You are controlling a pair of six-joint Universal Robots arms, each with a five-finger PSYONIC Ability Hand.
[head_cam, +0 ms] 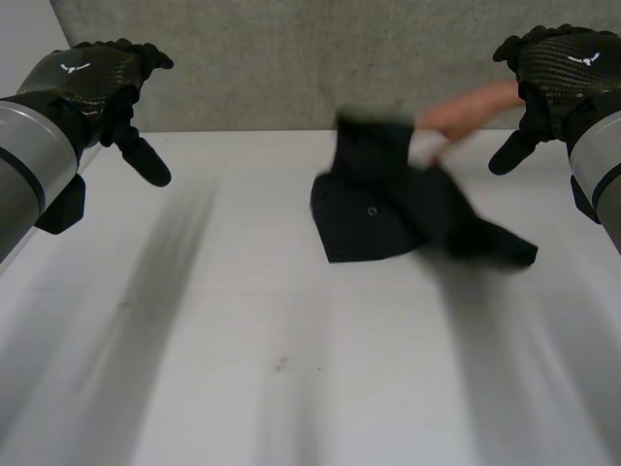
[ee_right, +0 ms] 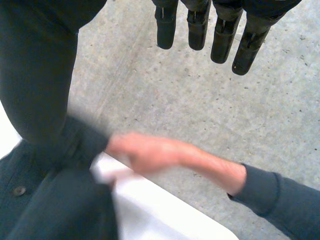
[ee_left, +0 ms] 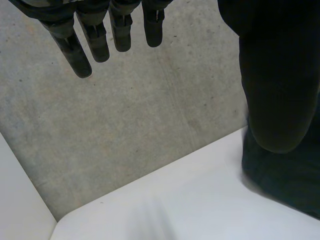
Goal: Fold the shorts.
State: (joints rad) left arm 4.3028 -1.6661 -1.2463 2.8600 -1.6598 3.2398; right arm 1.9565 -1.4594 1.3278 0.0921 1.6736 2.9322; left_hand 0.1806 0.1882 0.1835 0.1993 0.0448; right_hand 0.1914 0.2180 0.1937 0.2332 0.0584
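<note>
Holding left hand and right hand raised, loose-fingered and empty, I judge folding unstarted (a person's hand holds the crumpled black shorts at the table's far side); next, spread them flat.

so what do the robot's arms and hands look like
The left arm and right arm are smooth grey tubes with a dark band. The left hand and right hand are black with a woven sheen and a small white mark on the back.
</note>
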